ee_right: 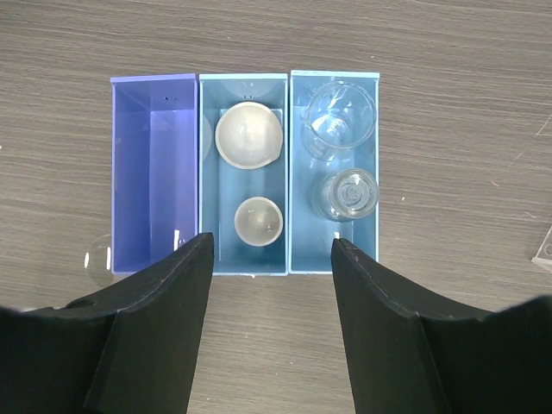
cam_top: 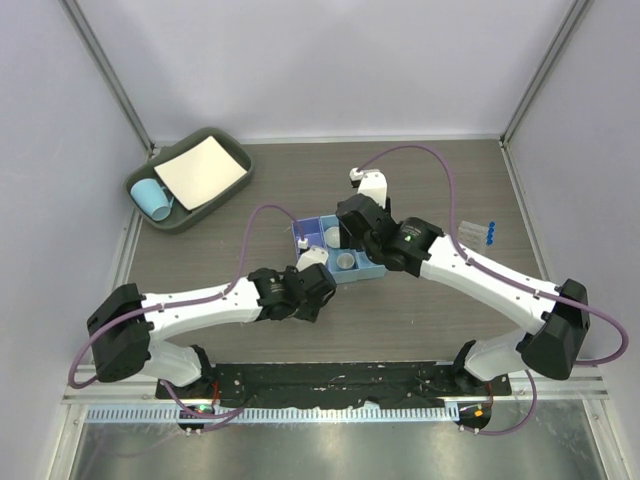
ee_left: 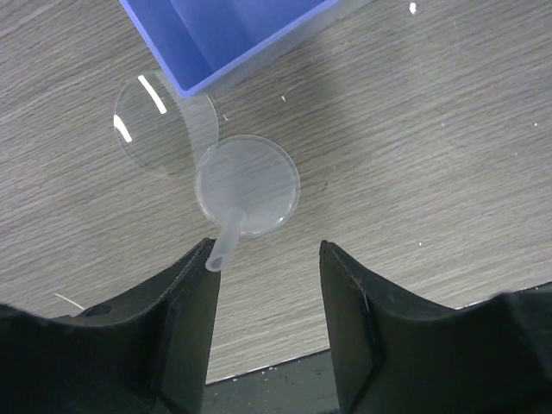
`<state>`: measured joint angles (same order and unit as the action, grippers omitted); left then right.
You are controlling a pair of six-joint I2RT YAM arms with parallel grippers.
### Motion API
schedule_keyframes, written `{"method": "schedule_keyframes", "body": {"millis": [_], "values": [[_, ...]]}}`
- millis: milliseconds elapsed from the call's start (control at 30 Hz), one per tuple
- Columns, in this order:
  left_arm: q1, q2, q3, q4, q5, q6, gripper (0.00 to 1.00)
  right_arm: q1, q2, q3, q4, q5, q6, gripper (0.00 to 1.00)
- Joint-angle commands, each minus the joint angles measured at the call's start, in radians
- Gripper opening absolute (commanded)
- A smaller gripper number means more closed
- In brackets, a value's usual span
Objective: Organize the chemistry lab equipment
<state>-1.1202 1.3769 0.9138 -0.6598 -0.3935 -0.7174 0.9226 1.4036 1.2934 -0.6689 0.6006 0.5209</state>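
Clear funnel (ee_left: 247, 185) lies on the surface (ee_left: 414, 155) beside the box (ee_left: 216, 34), stem by one finger of the half-open, empty left gripper (ee_left: 267, 250); picking it up needs the stem centred first. Right gripper (ee_right: 272, 241) hangs open, empty.

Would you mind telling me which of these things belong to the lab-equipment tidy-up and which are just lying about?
Belong: funnel, clear round disc, larger whitish dish, smaller whitish dish, beaker, flask, blue-capped tubes, with the divided box as holder.
Lying about: light-blue cup, white sheet, grey tray.
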Motion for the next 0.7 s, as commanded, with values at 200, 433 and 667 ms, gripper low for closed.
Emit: {"method": "schedule_keyframes", "body": {"millis": [200,433,667], "values": [[0.06,0.013,0.022,0.068,-0.038,0.032,0.5,0.004,-0.055,-0.032,0.025,0.005,-0.018,0.62],[0.082,0.03,0.002,0.104,-0.011,0.045,0.4,0.004,-0.049,-0.034,0.034,-0.004,-0.021,0.61],[0.082,0.021,-0.006,0.105,0.001,0.042,0.16,0.004,-0.04,-0.042,0.037,-0.005,-0.021,0.6]]}}
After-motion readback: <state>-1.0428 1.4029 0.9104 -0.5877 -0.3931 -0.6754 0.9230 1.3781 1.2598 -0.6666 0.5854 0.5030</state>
